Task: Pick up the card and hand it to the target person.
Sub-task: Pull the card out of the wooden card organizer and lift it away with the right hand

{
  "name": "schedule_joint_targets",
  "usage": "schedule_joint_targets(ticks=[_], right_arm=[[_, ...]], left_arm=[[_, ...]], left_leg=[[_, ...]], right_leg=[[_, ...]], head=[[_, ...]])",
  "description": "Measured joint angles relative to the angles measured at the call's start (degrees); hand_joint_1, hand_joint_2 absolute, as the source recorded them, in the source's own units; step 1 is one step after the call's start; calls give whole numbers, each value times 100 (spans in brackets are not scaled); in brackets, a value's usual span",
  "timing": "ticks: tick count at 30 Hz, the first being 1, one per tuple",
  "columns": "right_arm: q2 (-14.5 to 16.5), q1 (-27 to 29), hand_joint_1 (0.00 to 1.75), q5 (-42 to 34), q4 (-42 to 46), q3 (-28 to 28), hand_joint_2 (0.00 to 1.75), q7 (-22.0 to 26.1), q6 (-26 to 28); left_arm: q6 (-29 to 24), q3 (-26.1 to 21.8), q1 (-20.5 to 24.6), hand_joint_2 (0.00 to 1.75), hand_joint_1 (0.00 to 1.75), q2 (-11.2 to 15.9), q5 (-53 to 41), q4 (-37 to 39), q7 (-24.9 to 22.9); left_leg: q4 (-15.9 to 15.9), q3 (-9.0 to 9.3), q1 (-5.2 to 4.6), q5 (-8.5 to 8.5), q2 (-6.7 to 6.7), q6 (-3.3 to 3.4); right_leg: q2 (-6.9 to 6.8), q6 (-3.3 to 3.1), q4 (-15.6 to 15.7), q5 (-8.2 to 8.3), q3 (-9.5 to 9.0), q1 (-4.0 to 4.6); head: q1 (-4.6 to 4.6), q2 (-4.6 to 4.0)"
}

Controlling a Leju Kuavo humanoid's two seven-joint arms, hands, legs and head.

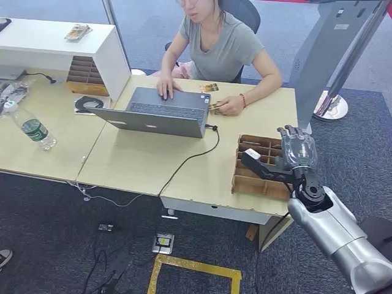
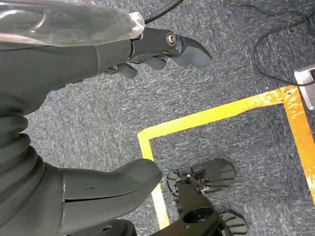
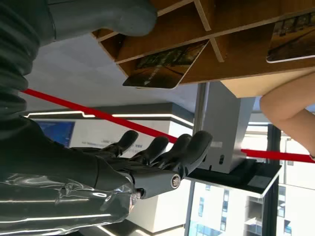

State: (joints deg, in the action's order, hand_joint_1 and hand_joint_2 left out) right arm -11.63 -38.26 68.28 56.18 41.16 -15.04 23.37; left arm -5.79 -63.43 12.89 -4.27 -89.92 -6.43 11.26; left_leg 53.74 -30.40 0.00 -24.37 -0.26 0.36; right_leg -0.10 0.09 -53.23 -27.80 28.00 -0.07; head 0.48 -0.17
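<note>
Desk space is being shared by a person typing at a laptop and a wooden organizer at the near corner. Over that organizer the right hand is being held, fingers apart and empty. A card is being kept in a slot, ungrasped. The left hand is being hung open above the floor; pickup and handover are both judged outstanding.
</note>
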Motion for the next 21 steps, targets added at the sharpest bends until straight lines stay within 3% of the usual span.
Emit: schedule_joint_targets(ticks=[5, 15, 21], right_arm=[[34, -77, 45, 0, -102, 29, 175, 59, 6], [122, -256, 76, -8, -359, 132, 175, 83, 16], [140, -306, 72, -18, -471, 138, 175, 109, 19]], left_arm=[[-5, 0, -13, 175, 0, -8, 0, 0, 0], [-20, 0, -48, 175, 0, -19, 0, 0, 4], [-21, 0, -57, 175, 0, -18, 0, 0, 7]], left_leg=[[0, 0, 0, 0, 0, 0], [1, 0, 0, 0, 0, 0], [1, 0, 0, 0, 0, 0]], right_leg=[[0, 0, 0, 0, 0, 0], [0, 0, 0, 0, 0, 0], [0, 0, 0, 0, 0, 0]], head=[[-2, 0], [-2, 0], [-2, 0]])
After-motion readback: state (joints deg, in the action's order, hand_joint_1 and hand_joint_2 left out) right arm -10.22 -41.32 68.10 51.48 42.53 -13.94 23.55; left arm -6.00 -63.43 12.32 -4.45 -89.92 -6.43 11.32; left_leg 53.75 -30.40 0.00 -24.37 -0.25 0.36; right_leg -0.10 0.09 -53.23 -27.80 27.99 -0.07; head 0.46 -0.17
